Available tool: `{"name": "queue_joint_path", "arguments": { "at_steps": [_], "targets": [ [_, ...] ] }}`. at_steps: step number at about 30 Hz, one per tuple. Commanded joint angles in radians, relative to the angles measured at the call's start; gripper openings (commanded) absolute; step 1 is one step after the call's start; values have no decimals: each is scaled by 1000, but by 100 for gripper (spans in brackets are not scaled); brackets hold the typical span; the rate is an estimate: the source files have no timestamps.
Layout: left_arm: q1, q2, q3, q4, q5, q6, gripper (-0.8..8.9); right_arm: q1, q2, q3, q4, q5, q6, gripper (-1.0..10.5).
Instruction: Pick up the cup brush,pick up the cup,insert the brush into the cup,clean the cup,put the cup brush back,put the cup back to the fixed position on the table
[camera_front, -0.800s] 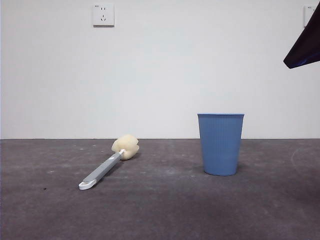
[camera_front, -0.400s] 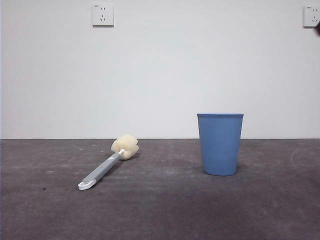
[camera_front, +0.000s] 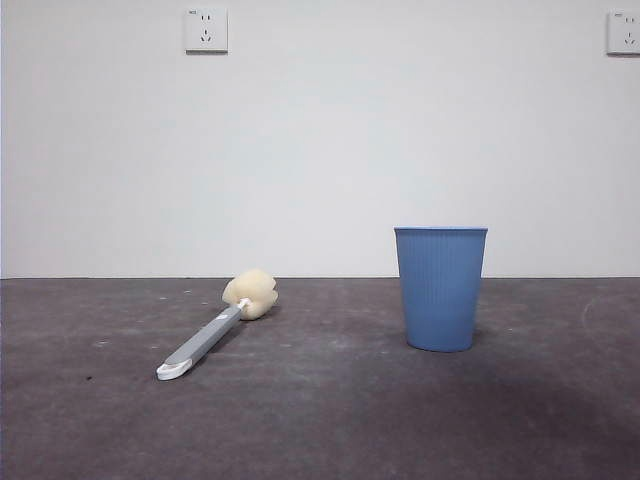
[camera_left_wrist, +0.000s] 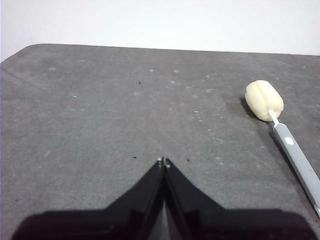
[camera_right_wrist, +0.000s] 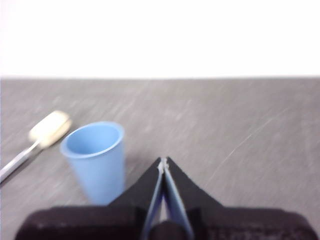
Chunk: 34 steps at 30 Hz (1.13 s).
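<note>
Your left fingers (camera_left_wrist: 163, 161) are pressed together, empty, above bare tabletop (camera_left_wrist: 100, 125). The brush (camera_left_wrist: 280, 130) lies flat, off to one side of them. Spread them wide, square up across the grey handle, then descend. The cup (camera_right_wrist: 95, 160) stands beside your closed right fingers (camera_right_wrist: 163, 161).

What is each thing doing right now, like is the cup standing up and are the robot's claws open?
cup: standing upright on the table, open end up, nothing inside.
cup brush: lying flat on the table, apart from the cup, not held.
left gripper: shut, holding nothing.
right gripper: shut, holding nothing, near the cup.
</note>
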Motion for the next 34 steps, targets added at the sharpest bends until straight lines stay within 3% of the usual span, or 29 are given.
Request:
{"name": "queue_joint_path", "arguments": {
  "at_steps": [1, 13, 18, 34],
  "targets": [
    [3, -1, -14, 6, 0, -6, -3, -26, -51, -90, 76, 8, 35, 1],
    [3, -1, -14, 6, 0, -6, -3, -39, -150, -236, 82, 31, 80, 1],
    [3, -1, -14, 6, 0, -6, -3, -39, -150, -236, 12, 33, 75, 1],
    [3, -1, -14, 6, -1, -6, -3, -39, -150, -235, 14, 32, 84, 1]
  ]
}}
